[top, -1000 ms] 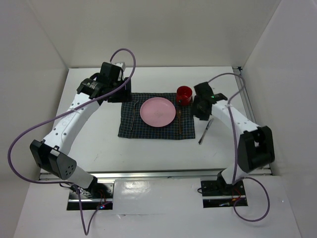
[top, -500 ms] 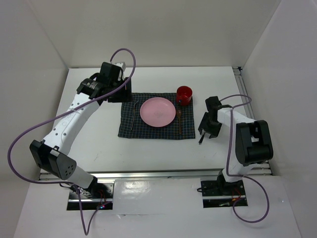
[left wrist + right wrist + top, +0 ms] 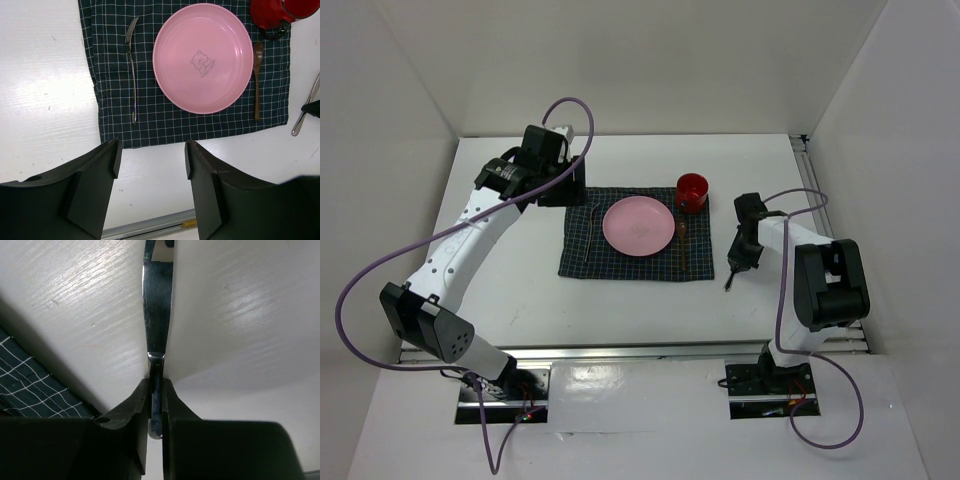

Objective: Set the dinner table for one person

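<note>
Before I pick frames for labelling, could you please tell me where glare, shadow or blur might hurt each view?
Top external: evenly lit, sharp, soft shadows only. Left wrist: crisp, with a pale glare band on the matte white dinner table. Right wrist: extremely close; dark shadow flanks the right gripper, and the silver metal knife it pinches gleams.

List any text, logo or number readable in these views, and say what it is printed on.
On the pink plate: a small bear outline with a line of lettering under it, too small to read.
On the checked mat, red cup, fork and wooden spoon: no text visible.
On the knife clamped in the right gripper: no marking visible.
</note>
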Motion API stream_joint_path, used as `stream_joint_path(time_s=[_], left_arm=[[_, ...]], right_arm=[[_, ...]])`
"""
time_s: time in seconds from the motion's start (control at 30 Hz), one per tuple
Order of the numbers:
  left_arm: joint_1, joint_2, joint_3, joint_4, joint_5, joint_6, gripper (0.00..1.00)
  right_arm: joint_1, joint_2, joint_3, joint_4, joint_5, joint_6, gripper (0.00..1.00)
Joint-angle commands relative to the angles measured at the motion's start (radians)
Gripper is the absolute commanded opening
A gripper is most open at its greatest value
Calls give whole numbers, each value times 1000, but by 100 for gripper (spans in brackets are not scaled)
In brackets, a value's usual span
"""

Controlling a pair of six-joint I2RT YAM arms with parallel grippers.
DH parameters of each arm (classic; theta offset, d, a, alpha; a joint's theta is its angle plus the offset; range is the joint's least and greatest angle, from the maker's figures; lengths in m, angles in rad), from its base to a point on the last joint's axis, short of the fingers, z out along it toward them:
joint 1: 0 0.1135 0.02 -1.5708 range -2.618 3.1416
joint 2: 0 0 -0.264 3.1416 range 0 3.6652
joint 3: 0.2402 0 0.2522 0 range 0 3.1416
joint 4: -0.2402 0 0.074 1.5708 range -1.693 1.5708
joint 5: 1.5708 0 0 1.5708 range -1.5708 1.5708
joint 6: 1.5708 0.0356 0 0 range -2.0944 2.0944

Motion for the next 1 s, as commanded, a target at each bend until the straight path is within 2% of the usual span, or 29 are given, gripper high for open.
stream_joint_path(time_s=[0.0,0.1,0.27,0.43,0.7,0.97], left_arm=[[-1,-21,16,12,12,-1,70],[-1,-21,16,12,12,-1,70],[-1,-21,16,12,12,-1,70],[-1,-12,25,12,12,-1,70],[-1,-12,16,22,12,-10,70],[-1,-30,7,13,-11,-10,70]], right_arm=[[3,74,-28,66,32,22,11],[3,30,-2,26,55,22,0],[3,-54,69,-26,78,-33,0],[39,-99,153,-59,22,-111,0],[199,5,310,-142,67,-90,0],[208,30,348,-117,18,-92,0]])
